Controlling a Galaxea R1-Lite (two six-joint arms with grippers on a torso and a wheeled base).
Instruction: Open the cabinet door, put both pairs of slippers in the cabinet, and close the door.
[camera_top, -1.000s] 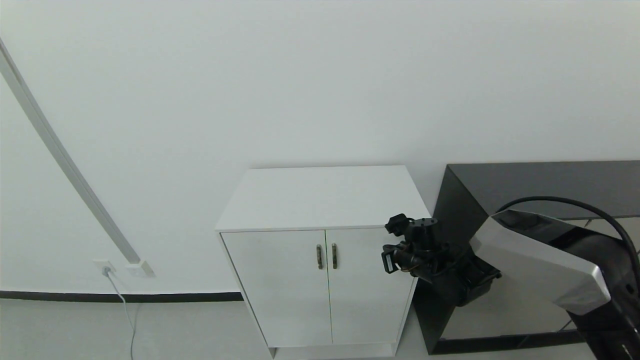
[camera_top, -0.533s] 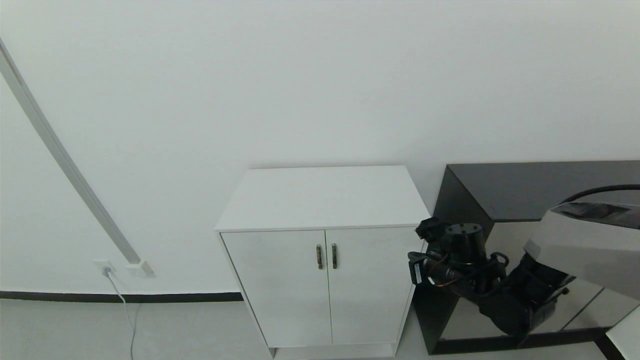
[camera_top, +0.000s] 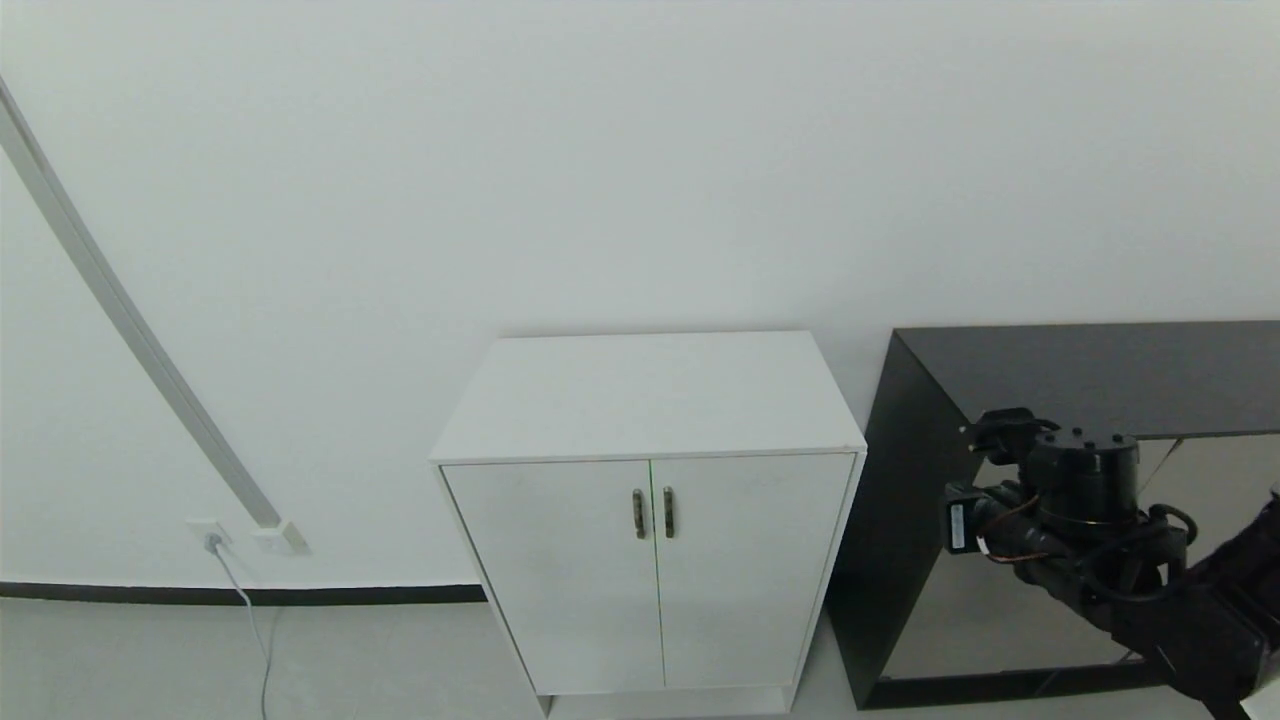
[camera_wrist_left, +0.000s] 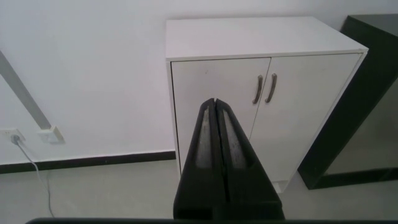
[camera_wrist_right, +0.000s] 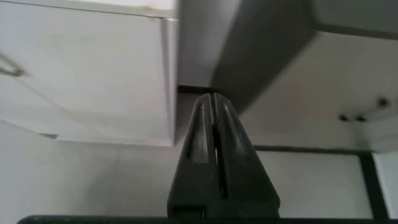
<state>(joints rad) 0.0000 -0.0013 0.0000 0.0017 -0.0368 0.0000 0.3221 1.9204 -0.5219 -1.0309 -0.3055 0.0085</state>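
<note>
The white cabinet (camera_top: 650, 400) stands against the wall with both doors shut, its two metal handles (camera_top: 653, 512) side by side at the centre seam. My right arm (camera_top: 1080, 500) hangs to the right of the cabinet, in front of the black cabinet. In the right wrist view my right gripper (camera_wrist_right: 213, 96) is shut with nothing in it, pointing at the gap between the white cabinet's side (camera_wrist_right: 93, 68) and the black one. My left gripper (camera_wrist_left: 215, 102) is shut and empty, some way back from the cabinet's left door (camera_wrist_left: 186, 93), with the handles (camera_wrist_left: 265, 89) off to one side.
A black cabinet (camera_top: 1080, 370) stands close against the white cabinet's right side. A wall socket with a hanging cable (camera_top: 212, 542) and a slanted cable duct (camera_top: 130, 320) are on the wall to the left. Grey floor (camera_top: 350, 660) lies in front of the cabinet.
My right arm has swung to the right, from in front of the cabinet's right door to in front of the black cabinet. The cabinet doors have stayed shut.
</note>
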